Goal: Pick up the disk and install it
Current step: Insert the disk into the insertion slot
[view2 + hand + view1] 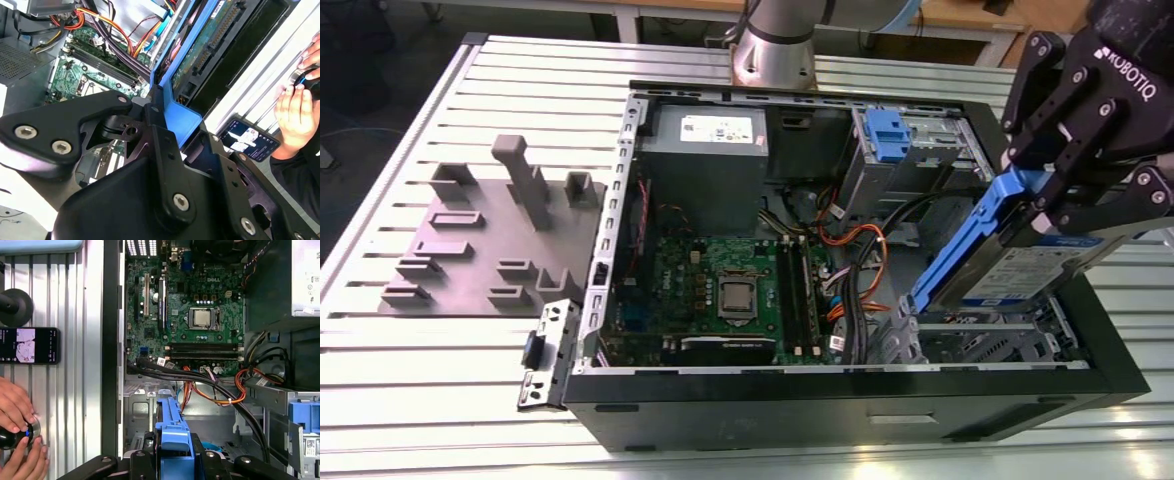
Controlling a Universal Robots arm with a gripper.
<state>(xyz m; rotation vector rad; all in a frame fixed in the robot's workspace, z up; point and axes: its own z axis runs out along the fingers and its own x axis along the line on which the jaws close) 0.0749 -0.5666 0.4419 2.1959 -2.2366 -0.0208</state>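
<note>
Gripping the disk [1027, 262] by its blue carrier, my gripper [1067, 195] hung over the drive-cage corner of the open computer case [854, 395], at the exterior view's right. Both fingers were clamped on the carrier's upper end, so the drive hung tilted, its labelled face turned toward the exterior camera and its lower end just above the empty metal bay [987, 340].

Working from the exterior view's left across: the grey fixture tray [494, 240] on the slatted table [400, 380] sat well apart from my work. The motherboard [720, 290] and the orange and black cables [854, 260] came next, the cables lying near the bay's inner side. I judged those the main hazard; a descent that drifted toward them could snag a wire under the carrier.

To do this step well, I judged I needed to level the disk so the carrier rails met the bay's guides squarely, then ease down without twisting.

In the first wrist view a person's hands [17, 435] rested on a control knob beside a phone [30, 346] on the table, outside the case wall and apart from my path.
</note>
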